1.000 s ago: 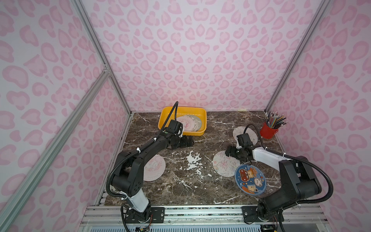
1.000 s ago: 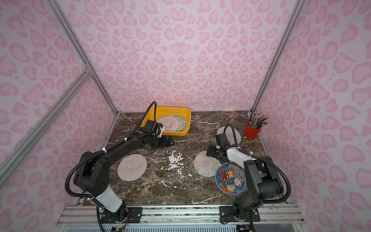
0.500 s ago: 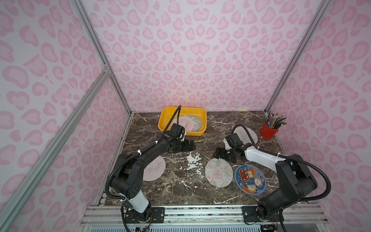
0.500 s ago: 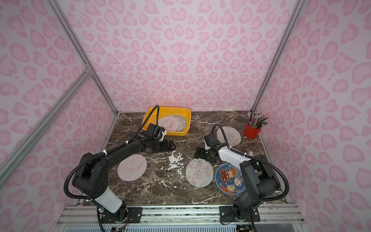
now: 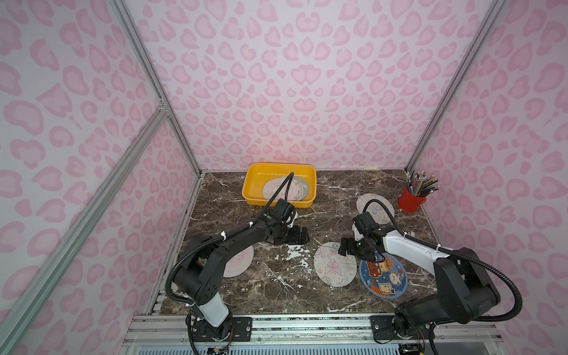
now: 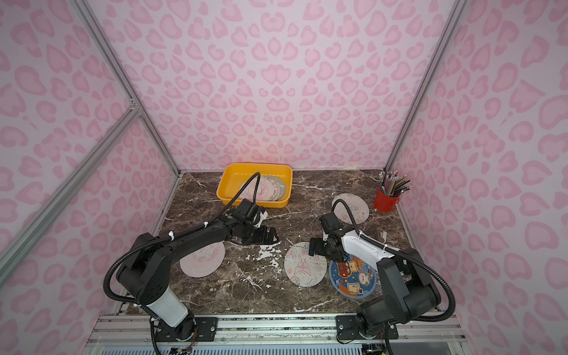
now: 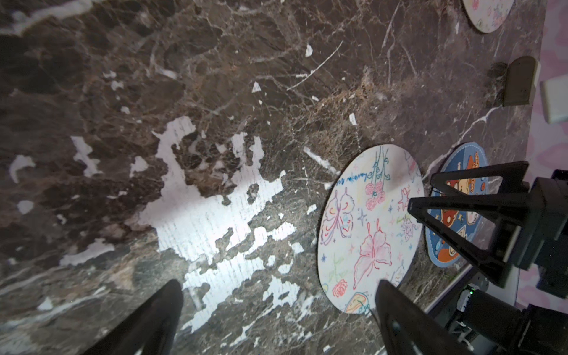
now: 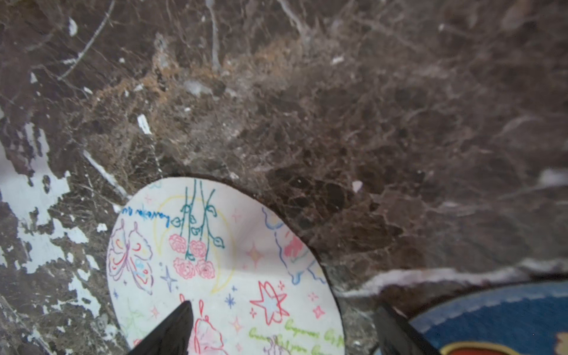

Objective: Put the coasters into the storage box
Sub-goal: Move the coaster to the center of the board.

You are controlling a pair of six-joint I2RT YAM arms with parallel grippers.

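Coaster (image 5: 242,262) half under left arm (image 5: 236,235), cable (image 5: 278,192) crossing box (image 5: 250,184)

The tabletop (image 5: 276,285) is dark brown marble-look, smooth with a soft sheen, its finish flaked to matt white patches at centre. The storage box (image 5: 255,172) is glossy yellow plastic. The butterfly coaster (image 5: 333,264) and blue coaster (image 5: 384,279) look matt, paper-like.

The storage box (image 5: 250,184) is yellow, the tabletop (image 5: 276,295) brown, white-veined marble. The butterfly coaster (image 5: 333,267) is pale; the cartoon coaster (image 5: 384,279) is dark blue.
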